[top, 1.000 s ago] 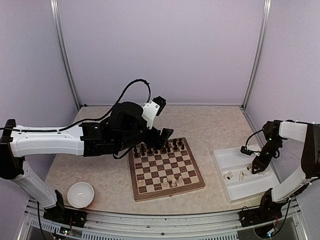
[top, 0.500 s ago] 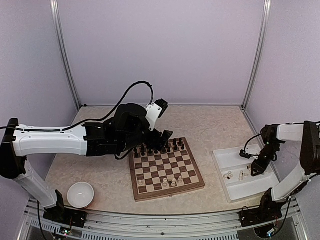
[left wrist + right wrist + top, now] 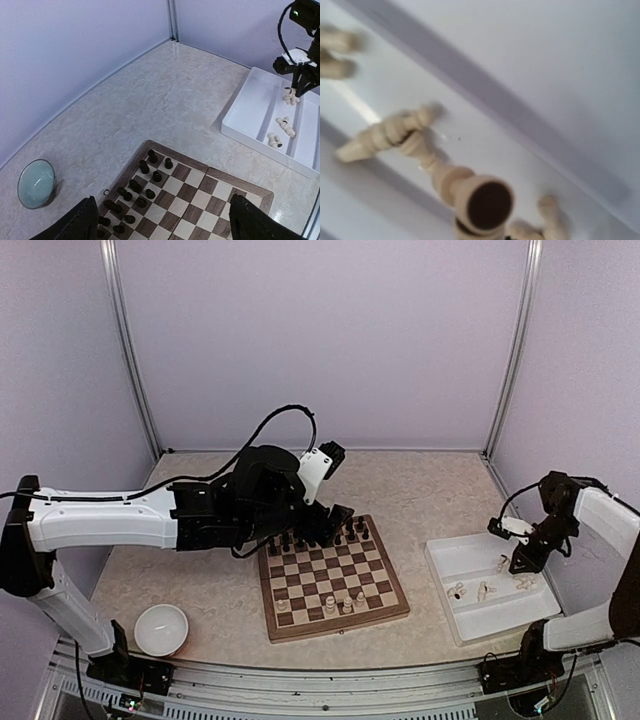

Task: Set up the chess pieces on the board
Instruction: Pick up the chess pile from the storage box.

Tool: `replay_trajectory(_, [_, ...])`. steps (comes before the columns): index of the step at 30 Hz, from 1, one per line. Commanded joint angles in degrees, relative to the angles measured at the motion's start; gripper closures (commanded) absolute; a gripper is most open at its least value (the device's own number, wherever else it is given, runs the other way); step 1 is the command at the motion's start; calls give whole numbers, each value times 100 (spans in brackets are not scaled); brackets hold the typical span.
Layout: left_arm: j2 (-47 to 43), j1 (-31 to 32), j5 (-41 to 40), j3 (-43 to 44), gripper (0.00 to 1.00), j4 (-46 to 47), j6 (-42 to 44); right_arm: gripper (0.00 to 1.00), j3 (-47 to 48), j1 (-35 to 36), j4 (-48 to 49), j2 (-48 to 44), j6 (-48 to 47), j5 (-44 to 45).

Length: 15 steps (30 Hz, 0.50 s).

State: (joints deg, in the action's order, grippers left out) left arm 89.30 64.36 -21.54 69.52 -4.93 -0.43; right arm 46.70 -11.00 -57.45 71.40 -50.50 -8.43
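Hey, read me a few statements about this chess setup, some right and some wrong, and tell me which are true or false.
1. The dark chessmen stand on the chessboard. True.
2. The left gripper holds a cream chessman. False: it is open and holds nothing.
3. Several cream chessmen lie in the white tray. True.
4. The white bowl sits to the right of the chessboard. False: it sits to the left of the chessboard, toward the near edge.
5. The right gripper hangs over the chessboard. False: it is over the white tray, close to the cream chessmen there.
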Motion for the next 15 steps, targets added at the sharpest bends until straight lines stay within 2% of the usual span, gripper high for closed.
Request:
replay_trajectory(1, [239, -32, 1239, 403, 13, -146, -380, 89, 378, -22, -838, -588, -399, -602])
replay_trajectory(9, [1016, -135, 3079, 853, 26, 510, -1670, 89, 412, 69, -973, -798, -732, -1068])
replay_trajectory(11, [1226, -86, 3413, 726, 28, 1245, -2005, 88, 561, 107, -1050, -795, -767, -1385])
replay_trajectory(15, [1615, 105, 3532, 445, 29, 3183, -2342, 88, 1131, 151, -1288, -723, -756, -2294])
